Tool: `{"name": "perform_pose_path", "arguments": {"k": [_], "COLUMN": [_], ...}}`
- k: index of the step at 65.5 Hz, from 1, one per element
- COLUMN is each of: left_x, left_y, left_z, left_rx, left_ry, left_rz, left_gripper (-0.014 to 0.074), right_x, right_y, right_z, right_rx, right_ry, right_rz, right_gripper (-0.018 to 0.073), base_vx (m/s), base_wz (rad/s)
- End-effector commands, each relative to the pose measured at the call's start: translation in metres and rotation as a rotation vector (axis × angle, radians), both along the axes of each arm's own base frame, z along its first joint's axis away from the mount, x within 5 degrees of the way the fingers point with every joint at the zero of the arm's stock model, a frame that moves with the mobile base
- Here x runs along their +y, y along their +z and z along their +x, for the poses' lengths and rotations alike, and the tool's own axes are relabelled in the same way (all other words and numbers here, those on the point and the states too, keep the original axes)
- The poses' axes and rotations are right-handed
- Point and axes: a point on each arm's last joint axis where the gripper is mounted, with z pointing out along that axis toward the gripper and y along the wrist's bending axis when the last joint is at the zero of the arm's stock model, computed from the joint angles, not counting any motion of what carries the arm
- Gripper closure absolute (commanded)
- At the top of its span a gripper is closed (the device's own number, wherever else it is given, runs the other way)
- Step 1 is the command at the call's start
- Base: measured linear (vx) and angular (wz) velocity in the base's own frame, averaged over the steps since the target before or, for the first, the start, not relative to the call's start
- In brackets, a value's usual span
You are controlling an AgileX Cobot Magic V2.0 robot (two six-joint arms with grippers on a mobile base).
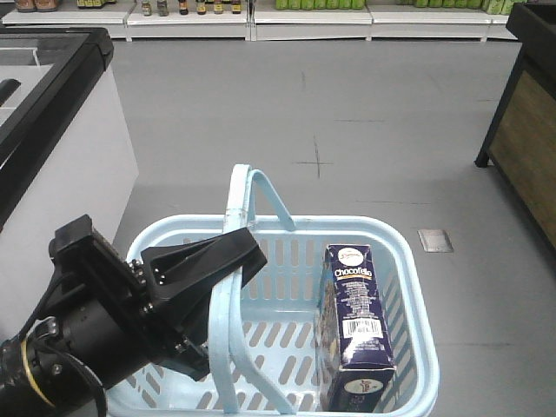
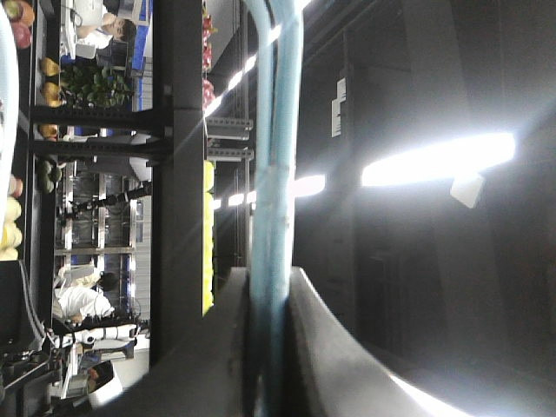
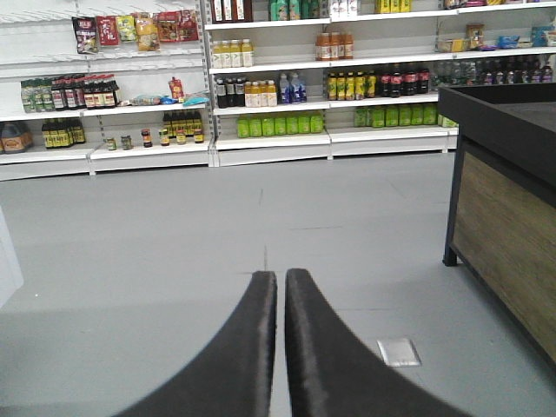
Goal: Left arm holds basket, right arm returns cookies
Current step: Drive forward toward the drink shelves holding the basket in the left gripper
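— Where is the Chocofello cookie box (image 1: 356,326)?

— Inside the light blue basket (image 1: 423,323), lengthwise against its right wall with the barcode face up. No claw touches it. I cannot tell whether it lies flat or leans.

— And the left arm (image 1: 87,339)?

— It comes in low from the basket's left side, yellow ring (image 1: 30,375) at the joint, and slants up over the left rim. The left gripper (image 1: 248,258) is clamped on both hoop handles (image 1: 236,204), gathered together above the basket's middle. From the wrist, the pale blue bars (image 2: 276,174) run pinched between its dark fingers (image 2: 326,365).

— The right gripper (image 3: 280,291)?

— It is level, pointing across the grey floor (image 3: 156,252) toward stocked shelves (image 3: 261,143). Its fingers are drawn together with only a sliver between, gripping nothing. I cannot tell its place relative to the basket.
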Motion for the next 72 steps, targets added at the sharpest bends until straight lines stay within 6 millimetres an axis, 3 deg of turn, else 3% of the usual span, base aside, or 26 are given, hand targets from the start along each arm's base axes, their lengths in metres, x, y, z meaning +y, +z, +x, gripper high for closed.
{"name": "perform_pose_path", "arguments": {"k": [1,72], "left_x": [0.0041,0.0041], "left_y": [0.0257,0.0257], "left_z": [-0.0049,-0.0049], "left_rx": [-0.097,-0.097], "left_ry": [-0.011,-0.011], "left_rz": [-0.157,-0.157], "left_gripper": [0.0596,0.0596], "right_x": [-0.0004,-0.0004], "right_y": [0.0014,0.0014], "right_z": [-0.0003,-0.0003], "right_rx": [-0.068,-0.068], "right_ry": [-0.006,-0.006], "right_rz": [-0.011,-0.011], "right_gripper": [0.0566,0.0566], "base_vx": [0.43,0.47], "base_wz": [0.07,0.00]}}
